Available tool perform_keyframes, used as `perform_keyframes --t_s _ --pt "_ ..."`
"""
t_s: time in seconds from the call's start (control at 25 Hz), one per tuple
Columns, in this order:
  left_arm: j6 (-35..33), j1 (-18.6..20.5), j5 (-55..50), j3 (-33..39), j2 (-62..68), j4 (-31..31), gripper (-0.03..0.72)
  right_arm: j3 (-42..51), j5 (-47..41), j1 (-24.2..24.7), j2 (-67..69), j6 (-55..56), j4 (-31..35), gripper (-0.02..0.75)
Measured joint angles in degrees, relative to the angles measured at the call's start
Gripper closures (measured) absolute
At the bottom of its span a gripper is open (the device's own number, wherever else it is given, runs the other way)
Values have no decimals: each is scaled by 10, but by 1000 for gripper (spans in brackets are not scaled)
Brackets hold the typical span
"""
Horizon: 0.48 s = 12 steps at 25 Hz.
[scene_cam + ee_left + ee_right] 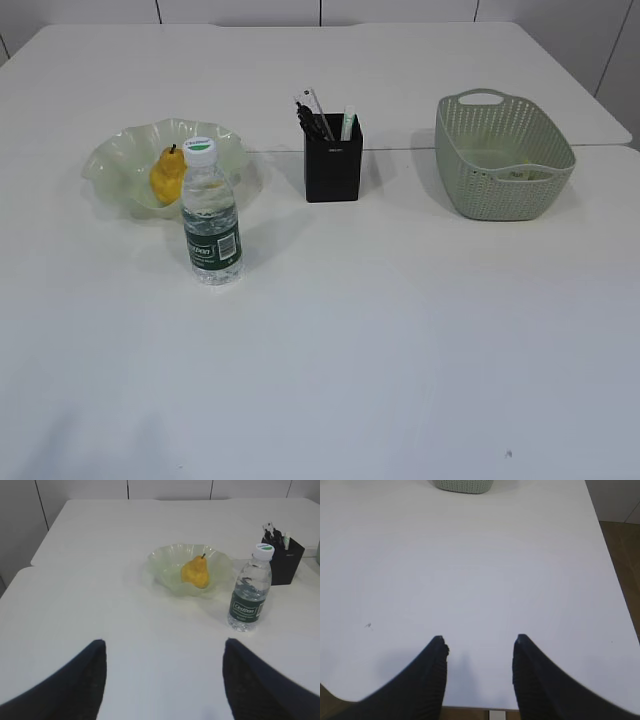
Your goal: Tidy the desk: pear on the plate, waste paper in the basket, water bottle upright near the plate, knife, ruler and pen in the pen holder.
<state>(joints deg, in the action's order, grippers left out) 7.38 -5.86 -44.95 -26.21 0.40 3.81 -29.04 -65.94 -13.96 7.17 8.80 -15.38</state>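
Water bottle [212, 212] upright beside plate [115, 160]

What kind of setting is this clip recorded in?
Probably a staged desk in a lab or office: a bare white table, a black pen holder with stationery, and plain white wall panels behind.

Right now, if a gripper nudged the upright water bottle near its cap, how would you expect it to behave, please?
The water bottle stands tall on a narrow base, so a high push would probably tip it. It looks nearly full, so likely fairly heavy for its size. Being round, once down it might roll toward the plate beside it. The clear plastic may be somewhat slippery.
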Motion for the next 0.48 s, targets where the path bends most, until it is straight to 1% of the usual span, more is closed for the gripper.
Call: perform_keyframes --t_s 0.08,0.16,0.32,0.48 --pt "0 0 3 0 0 0 170 0 0 0 0 0 0 410" --pt "0 0 -18 -10 0 -1 170 0 0 0 0 0 0 410" --pt "0 0 -102 -50 0 4 171 0 0 0 0 0 0 410" --pt "0 0 -197 -59 0 8 171 0 0 0 0 0 0 410"
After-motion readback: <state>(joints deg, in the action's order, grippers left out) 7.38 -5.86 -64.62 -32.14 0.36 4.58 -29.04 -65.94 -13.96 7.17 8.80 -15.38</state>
